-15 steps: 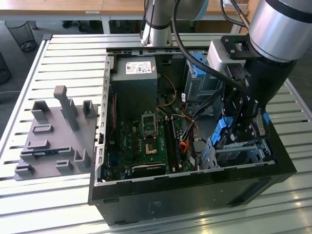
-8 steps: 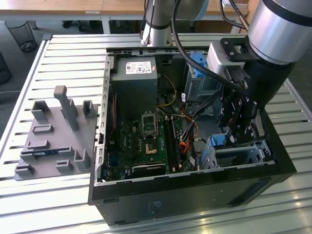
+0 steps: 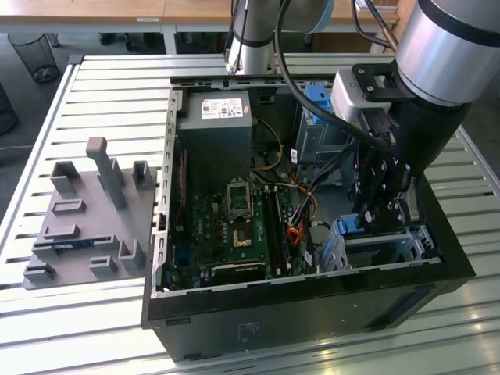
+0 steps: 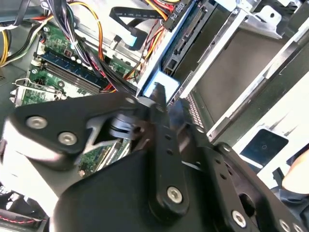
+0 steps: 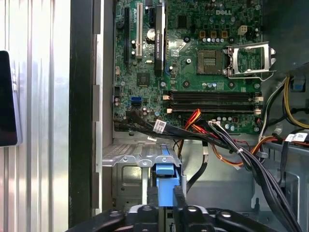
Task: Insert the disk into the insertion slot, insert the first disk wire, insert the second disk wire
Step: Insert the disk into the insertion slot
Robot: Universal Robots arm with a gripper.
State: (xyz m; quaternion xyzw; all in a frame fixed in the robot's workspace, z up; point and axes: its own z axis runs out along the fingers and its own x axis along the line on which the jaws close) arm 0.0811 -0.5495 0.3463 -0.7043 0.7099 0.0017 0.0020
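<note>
Closing above the blue-framed silver disk (image 5: 164, 170), the black gripper (image 5: 164, 194) is half open, with the disk lined up in the perforated metal insertion slot (image 5: 126, 155).

Slatted metal table (image 3: 117, 98), wooden desks (image 3: 94, 9) behind

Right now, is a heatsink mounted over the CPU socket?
No, in the first wrist view the CPU socket sits bare, its metal retention frame swung open beside it.
</note>
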